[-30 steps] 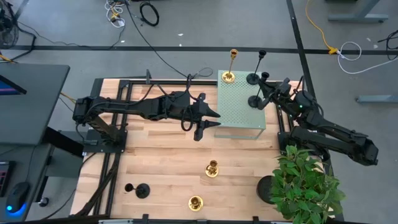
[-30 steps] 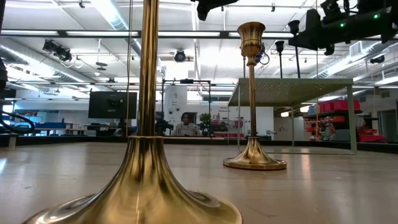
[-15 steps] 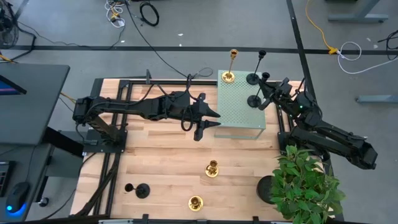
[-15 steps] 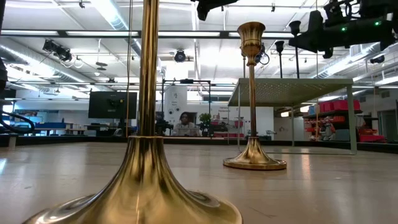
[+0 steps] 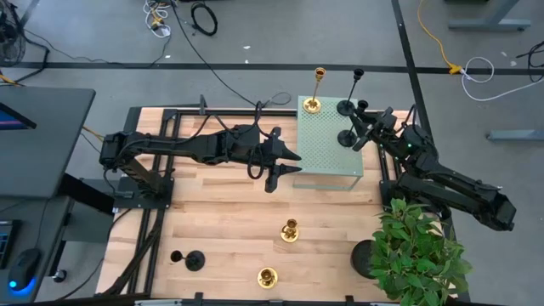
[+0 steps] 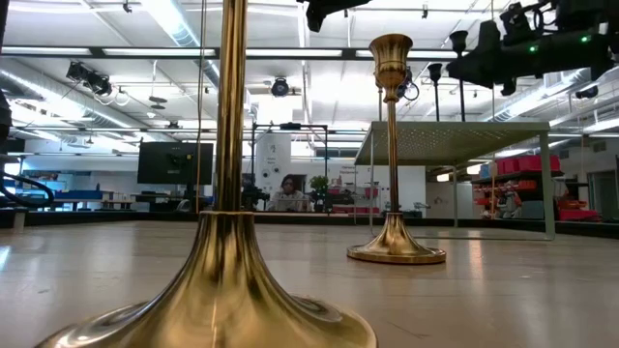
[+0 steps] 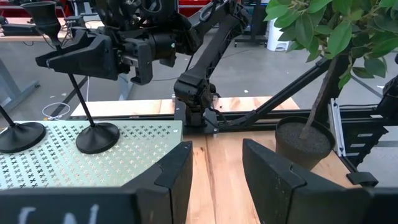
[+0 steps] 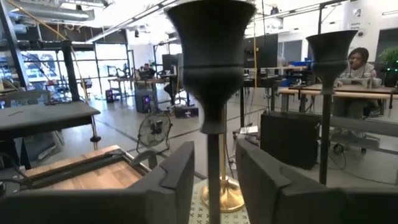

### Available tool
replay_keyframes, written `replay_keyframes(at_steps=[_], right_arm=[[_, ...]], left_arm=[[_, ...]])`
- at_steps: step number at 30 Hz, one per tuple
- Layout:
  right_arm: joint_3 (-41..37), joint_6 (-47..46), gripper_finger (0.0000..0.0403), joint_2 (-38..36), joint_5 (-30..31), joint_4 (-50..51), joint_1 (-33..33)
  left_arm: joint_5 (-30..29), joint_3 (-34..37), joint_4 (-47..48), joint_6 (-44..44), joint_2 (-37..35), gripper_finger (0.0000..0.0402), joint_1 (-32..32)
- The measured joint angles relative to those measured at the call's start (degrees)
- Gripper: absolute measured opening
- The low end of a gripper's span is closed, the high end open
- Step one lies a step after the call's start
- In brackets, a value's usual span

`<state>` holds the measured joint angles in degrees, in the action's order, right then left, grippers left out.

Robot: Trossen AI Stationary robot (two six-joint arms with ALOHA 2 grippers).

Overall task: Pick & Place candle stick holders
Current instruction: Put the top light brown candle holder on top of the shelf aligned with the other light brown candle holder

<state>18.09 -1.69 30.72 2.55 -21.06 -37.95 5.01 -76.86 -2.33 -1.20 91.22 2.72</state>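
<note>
Candlestick (image 8: pixel 214 106), black and rigid, stands on the green platform (image 5: pixel 327 157) between our right end effector's (image 8: pixel 214 171) spread fingers; light but tippy, its thin stem is our hold. Left end effector (image 7: pixel 214 171) waits, spread.

Three candlesticks (image 5: pixel 348 136) upright on shelf (image 5: pixel 327 166), three on table (image 5: pixel 229 229).

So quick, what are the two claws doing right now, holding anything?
Left gripper: open, holding nothing, beside the green perforated stand.
Right gripper: fingers apart around a black candlestick's stem on the stand; whether it grips cannot be told.
</note>
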Motion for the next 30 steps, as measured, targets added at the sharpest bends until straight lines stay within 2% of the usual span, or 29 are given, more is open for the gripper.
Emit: replay_keyframes(at_steps=[12,25,30], right_arm=[[0.02,-0.9,0.0165,-0.04,1.03,1.65,0.02],[0.11,-0.87,0.0195,-2.21,0.85,5.13,0.07],[0.11,-0.86,0.0202,-3.68,-2.23,5.74,0.07]], left_arm=[[-0.01,0.0,0.0,0.0,0.0,0.0142,0.0],[-0.02,0.0,0.1,0.21,0.0,0.0142,0.0],[0.0,0.0,1.09,0.4,0.0,0.0142,0.0]])
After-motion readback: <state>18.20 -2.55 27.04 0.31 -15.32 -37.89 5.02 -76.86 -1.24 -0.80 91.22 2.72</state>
